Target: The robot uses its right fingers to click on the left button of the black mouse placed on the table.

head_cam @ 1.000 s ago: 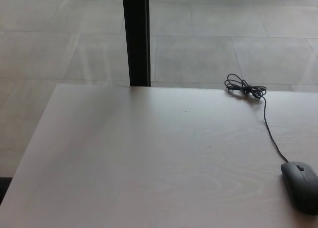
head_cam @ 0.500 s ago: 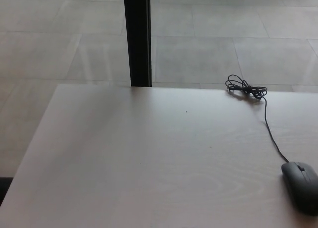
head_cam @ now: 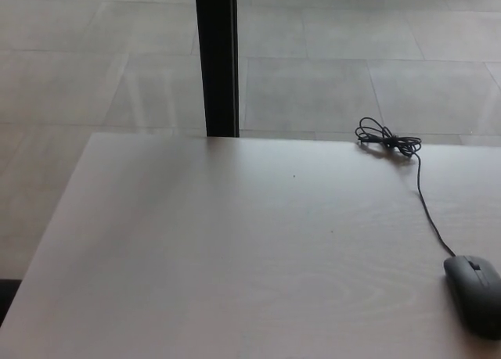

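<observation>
Hands: neither the robot's left nor its right hand shows in the head view, so whether their fingers are apart or closed cannot be told.
Mouse: the black mouse (head_cam: 474, 292) lies flat at the near right corner of the table (head_cam: 196, 257), close to the right edge, its nose pointing toward the far edge; its right side runs up to the picture's border.
Left button: it is the half of the mouse's front on the side toward the table's middle, beside the small wheel; nothing rests on it or hovers over it.
Cable: the thin black cable (head_cam: 427, 210) runs from the mouse's nose along the right side toward the far edge.
Bundle: the cable's spare length lies tied in a small coil (head_cam: 387, 138) just inside the far edge, toward the far right corner.
Beyond the table: a dark upright post (head_cam: 217, 58) stands just behind the far edge, with pale floor tiles (head_cam: 329, 70) past it.
Change: over the last second the whole picture slides very slightly; mouse, cable and coil keep their places relative to each other, so the camera moved, not the things.
Meaning for the task: judged from this, no press is under way; the scene fits equally a moment ahead of the click or one following it.
</observation>
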